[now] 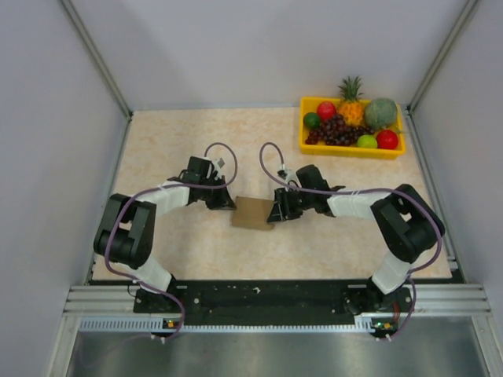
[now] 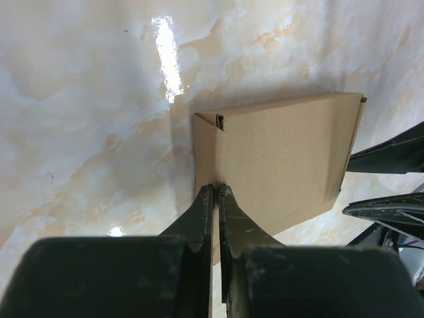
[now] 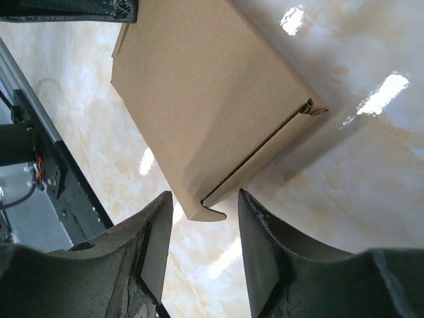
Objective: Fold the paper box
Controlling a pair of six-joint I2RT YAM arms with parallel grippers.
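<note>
**Ana:** Where is the box right now?

**Ben:** It lies mid-table, between the two arms, looking nearly closed up. The left gripper has its jaws pressed together on the box's near edge. There seems to be a thin strip of cardboard nipped between them, though I can't be certain of that.

**Ana:** And the other side?

**Ben:** The right gripper stands with its jaws apart. A corner of the box pokes into the gap, and so does a small curled tab. I can't see either finger touching it.

**Ana:** So what would doing this step well look like?

**Ben:** I'd say the left arm should just act as an anchor. It should hold firm without pulling, so the box doesn't skate on that glossy top. The right gripper then needs to line up square with the loose tab and open seam. It should close gently and press along the crease, not across it. A crooked push would probably buckle the wall or pop the far corner open.

**Ana:** Any print on it, like a logo or arrows?

**Ben:** None that I can read. The cardboard is plain brown on every face in view. The yellow tray of fruit in the far right corner shows no label either.
</note>
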